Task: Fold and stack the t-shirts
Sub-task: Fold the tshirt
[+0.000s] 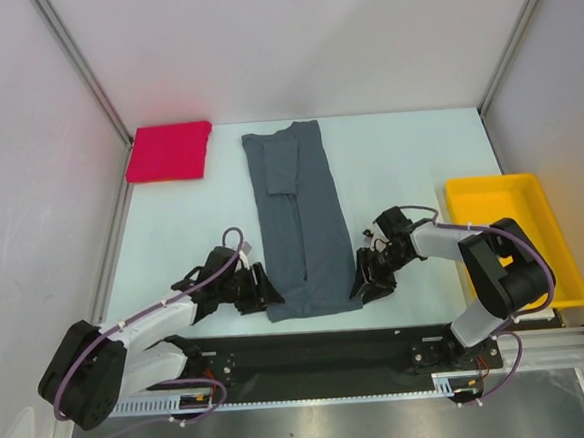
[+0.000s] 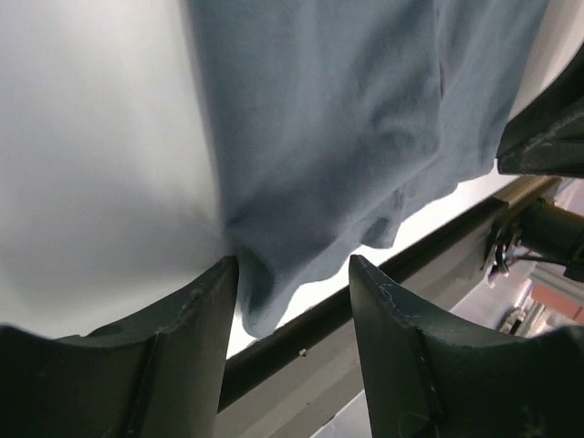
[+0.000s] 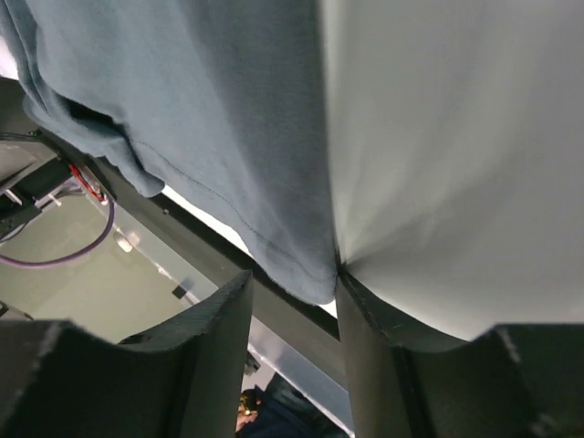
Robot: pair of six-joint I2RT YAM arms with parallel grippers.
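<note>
I read left arm (image 1: 149, 324) stretched low, forearm angled inward toward centre | left gripper (image 2: 294, 266) tips pointing ahead, jaws apart with a clear gap | right arm (image 1: 496, 265) elbow bent, forearm reaching inward, wrist low | right gripper (image 3: 294, 281) jaws likewise apart | the two claws face each other, well apart.

In the top view you have the centre shirt (image 1: 300, 218) lying lengthwise down the middle of the table (image 1: 408, 161). The corner shirt (image 1: 170, 151) is at the table's upper left, and the tray (image 1: 490, 181) is at its right edge. The left gripper (image 1: 262, 289) sits at the centre shirt's lower-left corner and the right gripper (image 1: 364, 279) at its lower-right, each with that corner between its fingers.
</note>
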